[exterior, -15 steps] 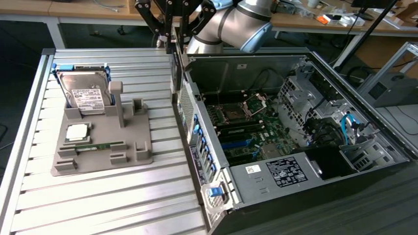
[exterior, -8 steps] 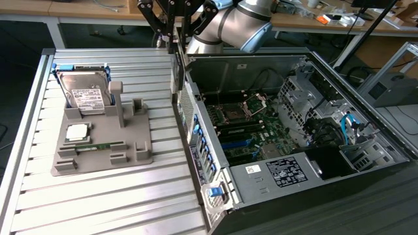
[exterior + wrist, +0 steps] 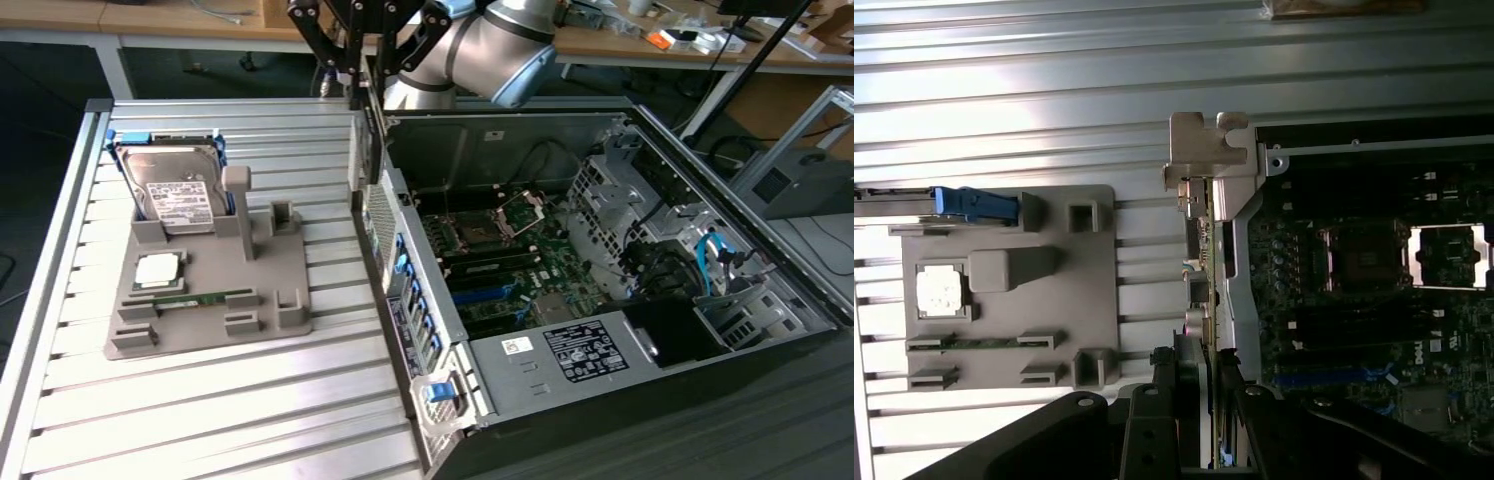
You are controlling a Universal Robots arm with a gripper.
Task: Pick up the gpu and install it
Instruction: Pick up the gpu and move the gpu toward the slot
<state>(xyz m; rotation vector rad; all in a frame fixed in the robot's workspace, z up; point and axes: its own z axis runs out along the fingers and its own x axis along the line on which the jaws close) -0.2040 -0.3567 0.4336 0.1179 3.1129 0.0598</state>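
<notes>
Single arm (image 3: 487, 45) at the upper centre of the exterior frame, above the rear edge of the open computer case (image 3: 747, 300). In the wrist view the gripper (image 3: 1196, 372) has its black fingers (image 3: 1162, 400) clamped on the gpu (image 3: 1197, 160). The card is seen edge-on, silvery bracket outermost, lying between the grey fixture (image 3: 1004, 215) and the motherboard (image 3: 1354, 300), along the case wall. In the exterior view's left half, the fixture carries the hard drive (image 3: 171, 190), a processor chip (image 3: 158, 268) and a memory stick (image 3: 200, 297) on the slatted table (image 3: 200, 410).
</notes>
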